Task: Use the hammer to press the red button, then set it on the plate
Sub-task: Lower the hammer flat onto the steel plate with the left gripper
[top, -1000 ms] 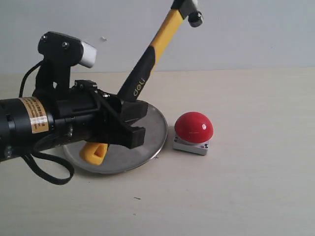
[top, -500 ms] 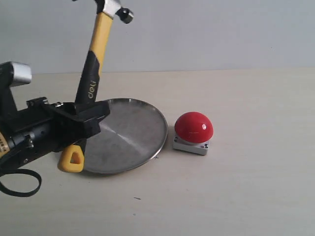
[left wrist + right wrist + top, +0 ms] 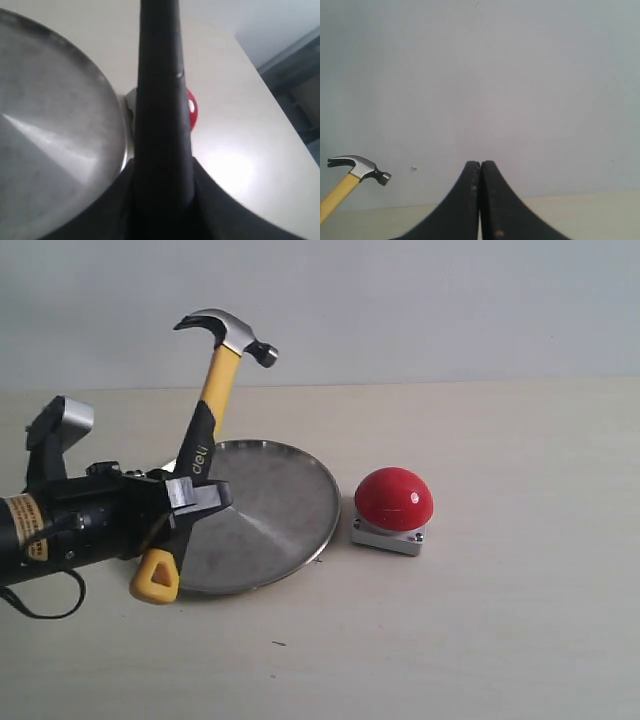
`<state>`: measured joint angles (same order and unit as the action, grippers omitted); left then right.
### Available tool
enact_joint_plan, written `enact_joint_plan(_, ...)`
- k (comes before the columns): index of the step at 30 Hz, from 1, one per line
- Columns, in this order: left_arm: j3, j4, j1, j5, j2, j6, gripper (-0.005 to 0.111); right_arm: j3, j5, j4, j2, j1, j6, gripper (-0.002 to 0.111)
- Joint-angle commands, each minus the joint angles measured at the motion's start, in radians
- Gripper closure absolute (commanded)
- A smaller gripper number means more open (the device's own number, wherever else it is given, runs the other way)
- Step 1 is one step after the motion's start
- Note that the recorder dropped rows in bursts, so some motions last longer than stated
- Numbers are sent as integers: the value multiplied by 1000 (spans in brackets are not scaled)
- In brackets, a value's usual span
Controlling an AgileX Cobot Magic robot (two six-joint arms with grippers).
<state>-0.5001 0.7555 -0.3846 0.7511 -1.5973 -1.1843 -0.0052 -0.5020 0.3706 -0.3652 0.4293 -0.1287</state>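
Right now my left gripper (image 3: 195, 502) is closed tight around the black lower part of the handle of the hammer (image 3: 218, 380). Both fingers press against the grip, with the white lettering just above them. The hammer stands steeply tilted in my hold. Its dark steel head is high above my fingers, well clear of the table (image 3: 500, 620), and its striking face points toward the button side. The yellow looped end hangs just below my fingers, low over the table. I cannot tell whether it touches.

The plate (image 3: 285, 502) lies flat immediately beside and ahead of this gripper, and my fingertips overlap its nearer rim. The red button (image 3: 393, 496) sits past the plate's far rim, just beside that rim and well apart from the hammer head. From my left wrist, only a sliver of red shows behind the handle.

My right gripper (image 3: 480, 195) has its two fingers pressed together with nothing between them. It faces the pale wall, with the hammer's head far off to one side of it.
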Motion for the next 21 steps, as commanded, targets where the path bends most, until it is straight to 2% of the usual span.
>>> enact_joint_plan(1, -78, 138, 63, 231, -104, -101, 107, 5, 3, -2, 5, 2, -1, 108)
enact_joint_plan(7, -135, 183, 130, 416, -262, -154, 107, 5, 3, -2, 5, 2, -1, 108)
enact_joint_plan(14, -210, 224, 191, 432, -423, -191, 107, 5, 3, -2, 5, 2, -1, 108)
enact_joint_plan(21, -260, 247, 237, 432, -510, -214, 107, 5, 2, -6, 5, 2, -1, 108)
